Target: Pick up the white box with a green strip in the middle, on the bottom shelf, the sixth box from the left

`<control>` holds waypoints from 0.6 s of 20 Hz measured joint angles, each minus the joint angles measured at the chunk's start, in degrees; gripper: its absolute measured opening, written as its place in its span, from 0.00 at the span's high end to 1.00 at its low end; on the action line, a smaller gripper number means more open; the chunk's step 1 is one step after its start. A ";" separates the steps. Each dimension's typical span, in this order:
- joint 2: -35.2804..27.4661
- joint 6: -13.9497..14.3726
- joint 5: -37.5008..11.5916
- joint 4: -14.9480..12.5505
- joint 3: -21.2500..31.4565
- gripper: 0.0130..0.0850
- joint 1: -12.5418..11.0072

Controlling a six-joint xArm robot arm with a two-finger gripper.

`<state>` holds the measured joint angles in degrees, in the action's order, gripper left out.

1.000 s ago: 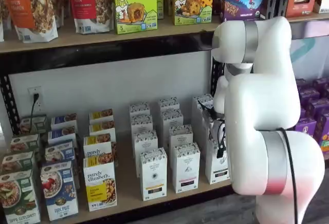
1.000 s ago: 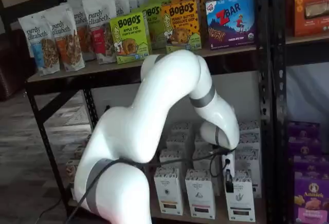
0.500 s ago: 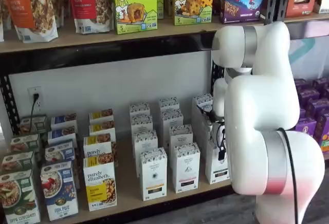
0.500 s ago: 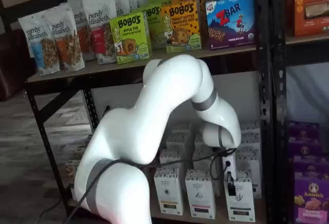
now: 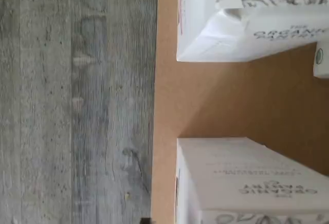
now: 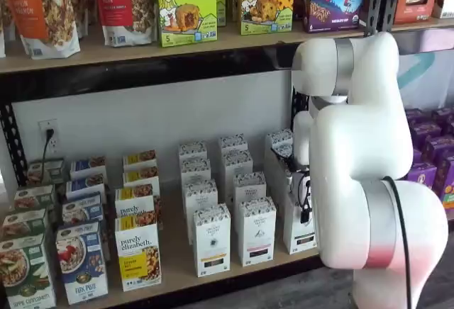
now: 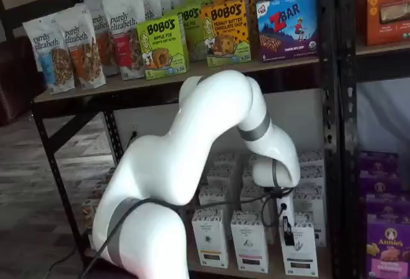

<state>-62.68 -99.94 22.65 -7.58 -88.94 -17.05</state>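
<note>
My arm [image 7: 192,144] is showing a glossy white, rounded shell with grey bands ringing the joints. A thin black cable [image 6: 401,231] is running along my casing, and black fingers [image 7: 286,228] are tipping my white gripper body.

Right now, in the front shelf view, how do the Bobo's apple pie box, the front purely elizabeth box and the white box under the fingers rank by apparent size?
1. Bobo's apple pie box, largest.
2. purely elizabeth box.
3. white box, though the arm hides part of it.
The shelves stand at different distances from the camera, so the true order is unsure.
</note>
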 joint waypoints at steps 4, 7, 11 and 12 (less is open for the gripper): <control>0.00 -0.73 -0.18 0.86 0.06 0.28 0.04; -0.03 0.38 -0.09 -0.29 -0.11 0.28 0.13; 0.12 -0.17 0.04 0.62 0.14 0.33 0.40; 0.26 -0.43 0.08 0.96 0.34 0.39 0.44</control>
<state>-62.42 -100.37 22.73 -6.63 -88.59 -16.61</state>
